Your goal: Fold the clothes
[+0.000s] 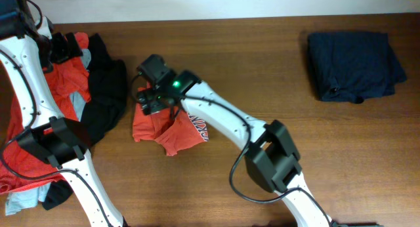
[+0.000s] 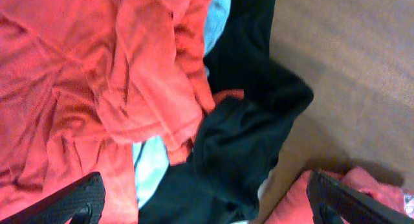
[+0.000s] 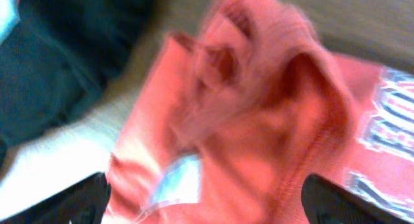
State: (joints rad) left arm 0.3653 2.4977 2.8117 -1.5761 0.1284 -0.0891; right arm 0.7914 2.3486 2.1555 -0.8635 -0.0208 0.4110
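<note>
A heap of clothes (image 1: 39,122) lies at the table's left: orange-red shirts (image 2: 71,81), a black piece (image 2: 239,140) and a pale grey-blue piece (image 2: 152,159). My left gripper (image 2: 204,195) hovers open over this heap, near its far end (image 1: 62,48). One orange-red T-shirt (image 1: 167,128) with white lettering (image 3: 388,120) lies crumpled apart from the heap, mid-table. My right gripper (image 1: 149,101) is over its left edge. In the right wrist view the right gripper (image 3: 207,198) stands open, its fingers wide apart with bunched orange cloth (image 3: 259,114) below them.
A folded navy garment (image 1: 354,66) lies at the far right of the wooden table (image 1: 262,56). The right arm's links stretch from the front edge across the middle. The left arm rises over the heap's left side.
</note>
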